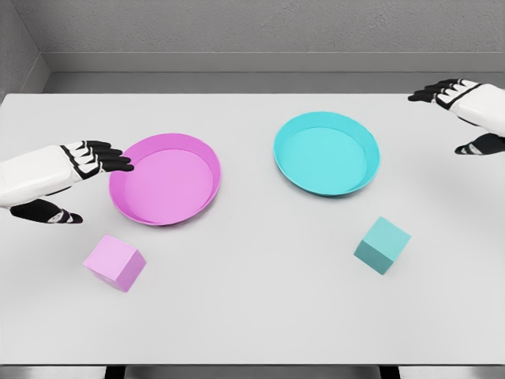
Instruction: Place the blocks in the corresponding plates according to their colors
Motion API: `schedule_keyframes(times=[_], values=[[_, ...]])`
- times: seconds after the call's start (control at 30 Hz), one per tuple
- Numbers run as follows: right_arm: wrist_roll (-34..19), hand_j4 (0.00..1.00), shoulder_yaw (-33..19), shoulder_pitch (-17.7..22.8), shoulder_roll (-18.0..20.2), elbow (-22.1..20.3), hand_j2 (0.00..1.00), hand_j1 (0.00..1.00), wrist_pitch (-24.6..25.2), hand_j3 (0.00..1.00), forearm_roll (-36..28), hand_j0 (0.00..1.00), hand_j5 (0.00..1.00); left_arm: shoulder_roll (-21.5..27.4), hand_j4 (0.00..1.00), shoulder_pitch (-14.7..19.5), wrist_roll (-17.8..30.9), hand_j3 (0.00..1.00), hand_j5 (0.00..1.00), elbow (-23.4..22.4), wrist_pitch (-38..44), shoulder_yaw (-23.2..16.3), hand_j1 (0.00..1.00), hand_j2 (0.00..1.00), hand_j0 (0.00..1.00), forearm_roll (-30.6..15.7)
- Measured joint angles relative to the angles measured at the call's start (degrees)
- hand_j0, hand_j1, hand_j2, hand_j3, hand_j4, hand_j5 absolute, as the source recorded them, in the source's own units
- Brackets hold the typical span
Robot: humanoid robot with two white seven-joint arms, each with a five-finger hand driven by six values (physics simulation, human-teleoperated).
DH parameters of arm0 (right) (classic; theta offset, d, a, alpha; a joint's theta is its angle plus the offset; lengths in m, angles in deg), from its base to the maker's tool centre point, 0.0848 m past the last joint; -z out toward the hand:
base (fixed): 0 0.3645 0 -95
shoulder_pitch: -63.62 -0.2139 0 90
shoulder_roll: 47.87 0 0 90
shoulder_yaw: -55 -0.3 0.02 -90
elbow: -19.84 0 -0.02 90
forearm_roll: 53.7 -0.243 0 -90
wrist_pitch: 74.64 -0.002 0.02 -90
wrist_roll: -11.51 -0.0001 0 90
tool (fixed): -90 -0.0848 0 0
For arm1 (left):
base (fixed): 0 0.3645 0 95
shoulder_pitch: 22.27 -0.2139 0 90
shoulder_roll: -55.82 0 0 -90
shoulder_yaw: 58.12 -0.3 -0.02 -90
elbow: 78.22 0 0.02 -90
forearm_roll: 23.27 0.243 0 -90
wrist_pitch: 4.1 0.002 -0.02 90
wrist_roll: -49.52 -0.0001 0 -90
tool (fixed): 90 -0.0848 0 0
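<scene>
A pink plate (197,150) lies left of centre on the white table, with a cyan plate (359,134) to its right. The pink block (115,262) rests on the table in front of the pink plate's left side. In front of the cyan plate's right side sits the cyan block (383,245). My left hand (88,181) hovers at the pink plate's left rim, above and behind the pink block, fingers spread and holding nothing. My right hand (458,114) hangs at the far right edge, right of the cyan plate, also open.
The white table (252,316) ends at a front edge near the bottom of the view. A grey wall runs behind its far edge.
</scene>
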Motion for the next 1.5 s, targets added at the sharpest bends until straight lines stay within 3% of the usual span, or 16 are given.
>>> schedule_keyframes(times=[0.23, 0.3, 0.4, 0.43, 0.5, 0.63, 0.77, 1.1, 1.5], values=[[-0.24, 1.0, -0.48, -0.7, 0.17, 0.29, 1.0, 1.0, 0.0, 1.0, 0.05, 1.0, 1.0, 0.24, 1.0, 0.09, -0.01, 1.0, 1.0, 0.2, 0.01, -1.81, 1.0, 1.0, 1.0, 0.05], [-1.63, 1.0, -1.97, 0.0, 1.87, 1.03, 1.0, 1.0, -0.01, 1.0, 0.07, 1.0, 1.0, 0.4, 1.0, 0.7, 0.0, 1.0, 1.0, 0.28, 0.0, -4.28, 1.0, 1.0, 1.0, 0.09], [-2.85, 1.0, -2.79, -3.29, 5.9, 2.23, 1.0, 1.0, -0.22, 1.0, 0.58, 1.0, 1.0, 1.86, 1.0, 0.61, 0.0, 1.0, 1.0, 0.35, -0.01, -6.24, 1.0, 1.0, 1.0, 0.14], [-3.03, 1.0, -0.56, -6.93, 6.74, 2.28, 1.0, 1.0, 0.11, 1.0, 0.17, 1.0, 1.0, 2.6, 1.0, 0.68, -0.01, 1.0, 1.0, 0.35, 0.01, -6.66, 1.0, 1.0, 1.0, 0.04], [-4.24, 1.0, 6.74, -9.58, 7.94, 2.01, 1.0, 1.0, 0.1, 1.0, 0.62, 1.0, 1.0, 4.2, 1.0, 0.79, 0.0, 1.0, 1.0, 0.27, 0.0, -7.07, 1.0, 1.0, 1.0, 0.13], [-5.58, 1.0, 16.44, -8.96, 10.97, -3.7, 1.0, 1.0, -0.01, 1.0, 1.77, 1.0, 1.0, 6.74, 1.0, 0.62, 0.0, 1.0, 1.0, 0.18, 0.0, -7.68, 1.0, 1.0, 1.0, 0.08], [-5.92, 1.0, 21.3, -8.79, 12.36, -8.43, 1.0, 1.0, -0.02, 1.0, 3.87, 1.0, 1.0, 7.39, 1.0, -0.27, 0.08, 1.0, 1.0, 0.25, 0.0, -8.42, 1.0, 1.0, 1.0, 0.1], [-6.04, 1.0, 23.54, -5.36, 13.67, -15.45, 1.0, 1.0, 0.0, 1.0, 5.21, 1.0, 1.0, 4.52, 1.0, -0.97, 3.41, 1.0, 1.0, 0.36, -0.01, -10.25, 1.0, 1.0, 1.0, 0.31], [-6.04, 1.0, 27.11, -4.57, 13.21, -19.21, 1.0, 1.0, 0.02, 1.0, 5.32, 1.0, 1.0, 1.24, 1.0, -0.79, 4.07, 1.0, 1.0, 0.28, -0.01, -11.07, 1.0, 1.0, 1.0, 1.45]])
